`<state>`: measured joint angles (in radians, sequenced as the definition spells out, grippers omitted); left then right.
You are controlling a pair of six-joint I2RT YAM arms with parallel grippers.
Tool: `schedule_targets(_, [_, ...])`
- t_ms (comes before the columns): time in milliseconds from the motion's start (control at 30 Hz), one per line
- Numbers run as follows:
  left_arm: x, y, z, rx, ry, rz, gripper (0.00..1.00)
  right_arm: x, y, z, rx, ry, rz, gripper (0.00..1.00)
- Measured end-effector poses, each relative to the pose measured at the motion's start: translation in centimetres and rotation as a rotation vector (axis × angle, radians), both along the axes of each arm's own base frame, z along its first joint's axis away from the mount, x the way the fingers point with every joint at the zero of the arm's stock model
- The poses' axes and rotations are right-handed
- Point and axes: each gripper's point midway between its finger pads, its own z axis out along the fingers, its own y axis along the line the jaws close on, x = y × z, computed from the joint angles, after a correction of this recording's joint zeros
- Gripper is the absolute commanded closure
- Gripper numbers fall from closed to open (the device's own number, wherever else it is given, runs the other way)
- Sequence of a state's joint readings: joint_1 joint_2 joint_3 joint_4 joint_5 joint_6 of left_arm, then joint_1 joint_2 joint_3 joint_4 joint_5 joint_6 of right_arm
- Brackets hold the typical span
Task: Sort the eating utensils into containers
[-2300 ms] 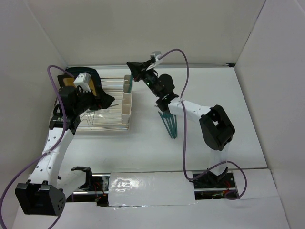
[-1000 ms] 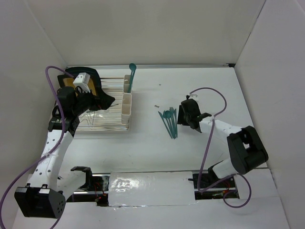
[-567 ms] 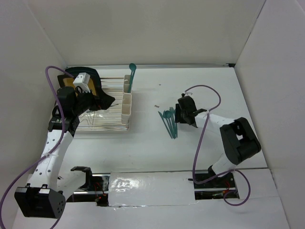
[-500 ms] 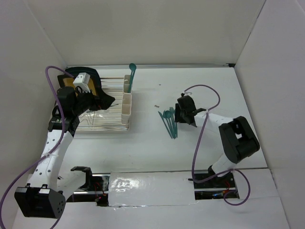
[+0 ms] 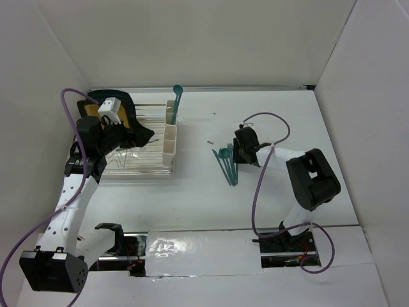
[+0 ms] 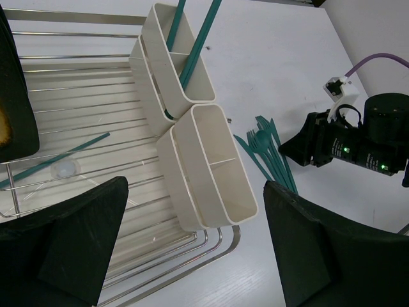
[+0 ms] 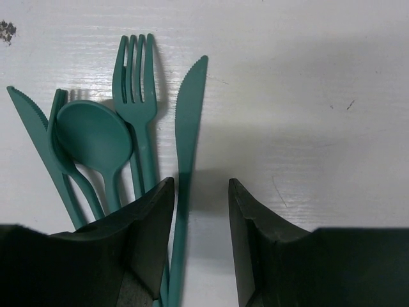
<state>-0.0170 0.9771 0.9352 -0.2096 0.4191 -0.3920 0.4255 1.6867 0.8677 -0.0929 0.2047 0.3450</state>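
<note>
Several teal utensils (image 5: 227, 165) lie in a pile on the table. In the right wrist view I see a knife (image 7: 187, 128), a fork (image 7: 135, 89), a spoon (image 7: 92, 134) and a second knife (image 7: 32, 121). My right gripper (image 5: 234, 152) (image 7: 201, 185) is open and low over the pile, with the knife's handle just inside its left finger. The cream containers (image 5: 170, 142) (image 6: 214, 166) stand at the rack's edge. The far one (image 6: 179, 54) holds upright utensils (image 5: 177, 96). My left gripper (image 5: 137, 135) (image 6: 192, 256) is open and empty above the rack.
A clear wire dish rack (image 5: 137, 165) sits at the left with a dark plate with an orange centre (image 5: 124, 112) standing in it. One teal utensil (image 6: 57, 160) lies on the rack's wires. White walls close in the table on three sides.
My right arm has left a teal utensil standing in the far container, swung back and down to the table, then crept left up to the pile. The left arm has not moved.
</note>
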Motion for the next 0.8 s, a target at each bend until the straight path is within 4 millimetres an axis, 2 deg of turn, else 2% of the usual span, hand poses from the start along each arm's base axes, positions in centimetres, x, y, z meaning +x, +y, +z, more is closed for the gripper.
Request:
schedule_targets(33, [0.0, 0.0, 0.01, 0.0, 0.0, 0.0, 0.0, 0.07, 0.03, 0.01, 0.0, -0.001, 0.002, 0.54])
schedule_targets(167, [0.0, 0.0, 0.01, 0.0, 0.0, 0.0, 0.0, 0.19, -0.08, -0.06, -0.009, -0.004, 0.002, 0.72])
schedule_targets(267, [0.0, -0.01, 0.01, 0.0, 0.0, 0.0, 0.0, 0.43, -0.33, -0.14, -0.034, -0.009, -0.006, 0.75])
schedule_targets(433, [-0.01, -0.01, 0.02, 0.0, -0.001, -0.001, 0.0, 0.89, -0.36, -0.11, -0.085, -0.026, -0.018, 0.74])
schedule_targets(567, [-0.04, -0.01, 0.06, 0.0, -0.002, -0.001, 0.0, 0.84, -0.36, -0.12, -0.097, -0.029, -0.022, 0.85])
schedule_targets(667, [-0.09, -0.02, 0.15, -0.001, -0.005, -0.001, 0.0, 0.91, -0.4, -0.2, -0.103, -0.03, -0.026, 1.0])
schedule_targets(800, [-0.14, -0.02, 0.25, -0.001, -0.008, -0.001, 0.0, 1.05, -0.35, -0.18, -0.103, -0.031, -0.028, 1.0])
